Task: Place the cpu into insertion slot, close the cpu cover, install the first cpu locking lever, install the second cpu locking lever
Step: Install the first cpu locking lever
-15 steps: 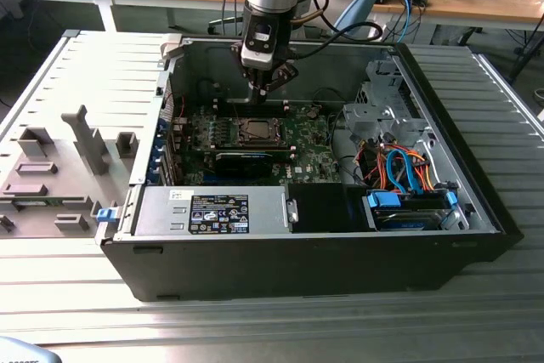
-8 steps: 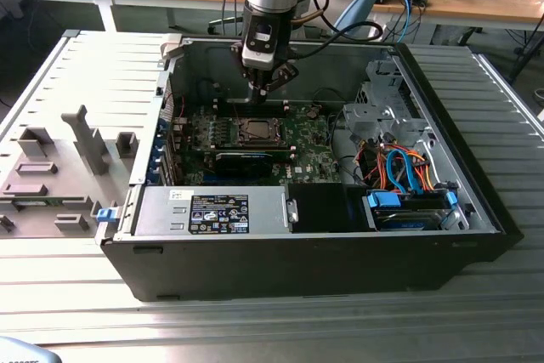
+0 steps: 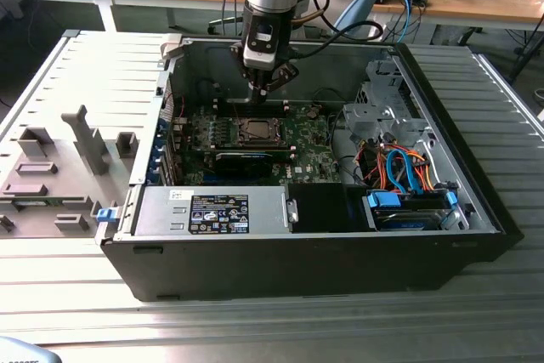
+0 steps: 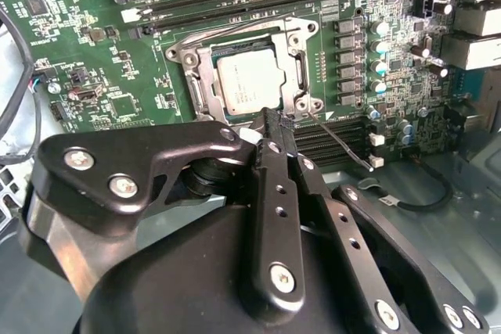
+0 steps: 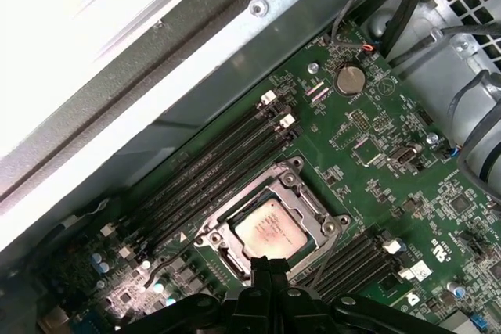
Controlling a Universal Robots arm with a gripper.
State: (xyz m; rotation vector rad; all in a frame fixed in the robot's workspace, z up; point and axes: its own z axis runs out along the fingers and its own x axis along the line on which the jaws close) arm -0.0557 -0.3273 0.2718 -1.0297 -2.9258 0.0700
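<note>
The cpu [image 4: 249, 84] [image 5: 270, 228] lies flat in the insertion slot [image 3: 252, 131] on the green board, silver top up. The cpu cover [image 4: 295, 46] [image 5: 304, 193] lies down over it, framing the chip through its window. A thin metal locking lever [image 4: 338, 143] sticks out at an angle from the socket's corner, raised off the board. My gripper [image 3: 259, 89] [image 4: 270, 115] [image 5: 266, 270] hangs just above the socket's edge, its black fingers pressed together with nothing between them, tips close to the lever's base.
Black memory slots [image 5: 219, 166] run beside the socket. A long black card [image 3: 242, 159] lies near it. The case's grey wall [image 3: 212, 61] stands close behind my arm. Drive cage and orange and blue cables [image 3: 399, 172] fill the exterior view's right. A grey fixture [image 3: 59, 167] sits outside.
</note>
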